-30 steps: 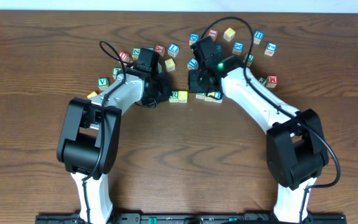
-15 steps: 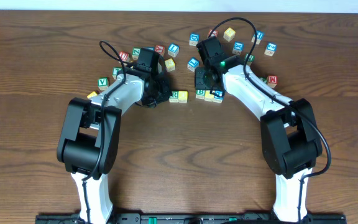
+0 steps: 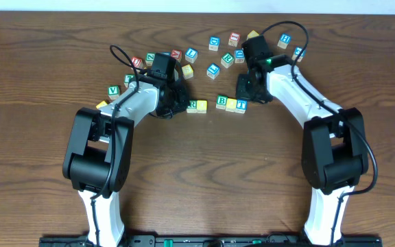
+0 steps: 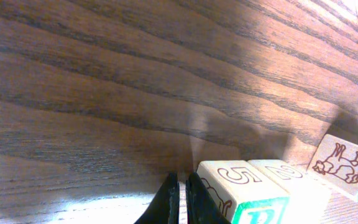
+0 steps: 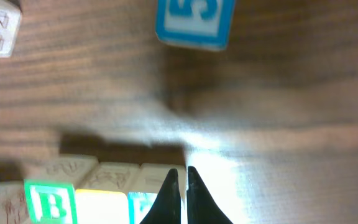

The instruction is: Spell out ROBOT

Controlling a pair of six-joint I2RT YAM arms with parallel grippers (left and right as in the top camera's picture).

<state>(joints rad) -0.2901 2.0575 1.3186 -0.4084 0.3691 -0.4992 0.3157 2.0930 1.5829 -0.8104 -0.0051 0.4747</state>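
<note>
- And the right pincer (image 5: 179, 186) is off the row! Its tips are pressed together with nothing between them.
- A second ago it was raised over the right-hand trio. Now it has swung out to the side and sits clear of them.
- Just to its left and a touch behind the tips sit B (image 3: 221, 102), a yellow block (image 3: 231, 103) and T (image 3: 241, 106). They touch side by side and lie where they did half a second ago.
- Ahead of the tips lies one blue block (image 5: 194, 22), apart from the row, on bare surface (image 3: 197, 178).
- Further along the row, past a small gap, come the other yellow (image 3: 201, 105) and R (image 3: 193, 105), touching each other.
- The left pincer (image 4: 179, 198) hasn't budged in the last second. It's closed too, holding nothing, with R just to its right.
- The loose blocks (image 3: 214, 43) are scattered around, between and beyond both arms.
- What it means: the last placement looks released and settled, so the line reads R, yellow, gap, B, yellow, T.
- I can't read a letter on either yellow, so whether they are O's is a guess.
- My call: the word is nearly done, and the gap in the middle is what's left to close.
</note>
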